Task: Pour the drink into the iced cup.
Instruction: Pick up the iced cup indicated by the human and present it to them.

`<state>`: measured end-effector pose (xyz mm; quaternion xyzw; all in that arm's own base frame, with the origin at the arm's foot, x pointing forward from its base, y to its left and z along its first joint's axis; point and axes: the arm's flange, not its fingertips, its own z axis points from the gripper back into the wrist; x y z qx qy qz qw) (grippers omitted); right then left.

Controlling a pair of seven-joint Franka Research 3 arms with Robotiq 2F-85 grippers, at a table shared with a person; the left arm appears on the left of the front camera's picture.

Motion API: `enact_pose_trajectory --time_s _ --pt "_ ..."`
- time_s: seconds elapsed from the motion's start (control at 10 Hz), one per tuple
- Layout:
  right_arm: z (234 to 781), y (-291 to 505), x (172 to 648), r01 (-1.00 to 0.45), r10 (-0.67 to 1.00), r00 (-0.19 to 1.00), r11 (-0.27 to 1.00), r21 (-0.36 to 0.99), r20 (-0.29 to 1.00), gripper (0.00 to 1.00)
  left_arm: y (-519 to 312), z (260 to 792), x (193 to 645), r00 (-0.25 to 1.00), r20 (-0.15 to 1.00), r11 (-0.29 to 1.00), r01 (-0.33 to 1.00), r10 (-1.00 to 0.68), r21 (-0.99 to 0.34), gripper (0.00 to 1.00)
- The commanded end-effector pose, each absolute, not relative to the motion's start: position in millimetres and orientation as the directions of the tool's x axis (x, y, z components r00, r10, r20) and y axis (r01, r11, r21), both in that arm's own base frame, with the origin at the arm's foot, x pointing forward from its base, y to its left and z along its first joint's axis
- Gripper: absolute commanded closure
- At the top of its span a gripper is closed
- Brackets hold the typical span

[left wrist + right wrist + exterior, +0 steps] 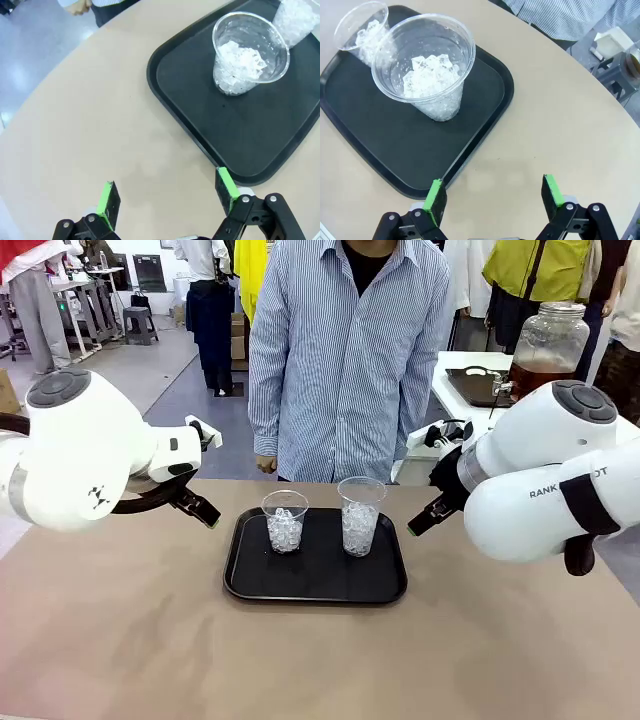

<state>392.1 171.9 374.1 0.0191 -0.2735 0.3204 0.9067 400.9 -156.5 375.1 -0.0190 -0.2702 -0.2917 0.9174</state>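
Note:
Two clear plastic cups with ice stand on a black tray [315,585]: a shorter iced cup [285,522] on the left and a taller iced cup [360,517] on the right. The drink [535,378], amber-brown, sits low in a glass jar on a side table at the back right. My left gripper [213,480] hovers open just left of the tray; its wrist view shows the shorter cup [250,55] ahead of the gripper [167,195]. My right gripper [412,488] hovers open just right of the tray, with the taller cup [427,75] ahead of the gripper [494,195].
A person in a striped shirt [345,360] stands at the table's far edge, behind the tray. The side table [460,390] with the jar also carries a dark tray. Bare tabletop [300,660] spreads in front of the tray and to both sides.

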Motion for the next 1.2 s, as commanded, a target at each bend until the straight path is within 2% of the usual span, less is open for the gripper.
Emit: enact_pose_trajectory --time_s 0.0,1.1 --pt "374.5 171.6 392.3 -0.590 0.568 0.645 0.795 -0.140 0.510 0.00 -155.9 377.7 400.9 0.678 0.511 0.827 0.547 -0.528 0.129 0.00" --pt "374.1 171.9 392.1 -0.591 0.571 0.645 0.794 -0.141 0.508 0.00 -156.5 375.1 400.9 0.684 0.507 0.829 0.545 -0.525 0.123 0.00"
